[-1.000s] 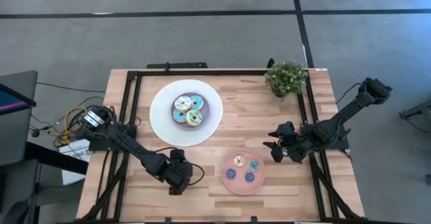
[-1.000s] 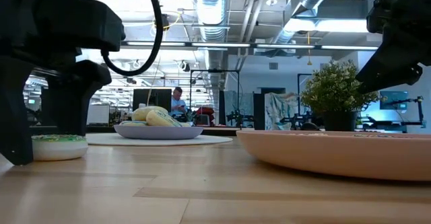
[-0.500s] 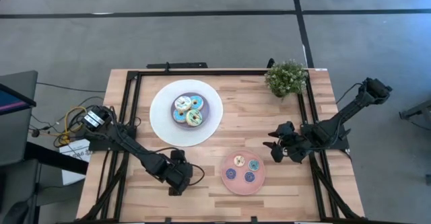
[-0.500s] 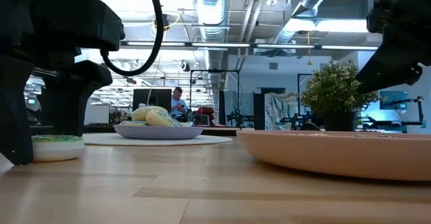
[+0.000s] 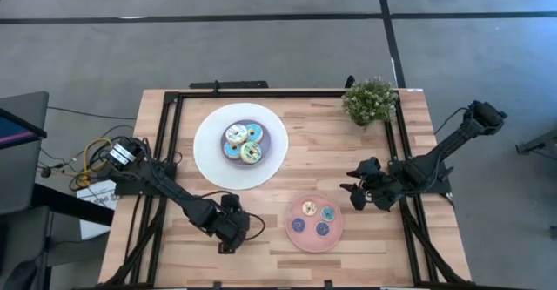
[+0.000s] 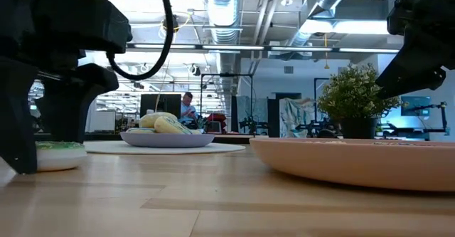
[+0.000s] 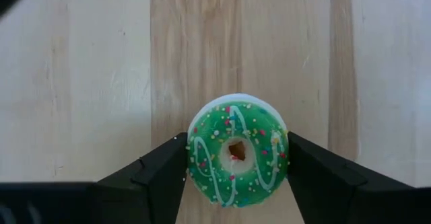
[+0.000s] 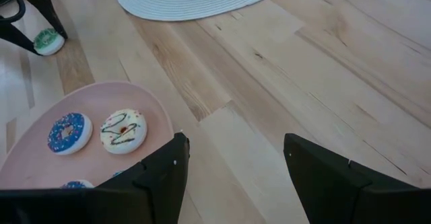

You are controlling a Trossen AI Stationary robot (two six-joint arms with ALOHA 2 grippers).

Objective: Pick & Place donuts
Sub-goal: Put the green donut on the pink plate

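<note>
Down at about 7 o'clock on the wooden table, the left gripper has its 2 fingers pressed against the sides of the green donut, which lies flat on the wood. The right gripper, fingers apart and empty, waits at 3 o'clock beside the pink plate of 4 mini donuts.

donut between left tool fingers, plate to its right
</note>
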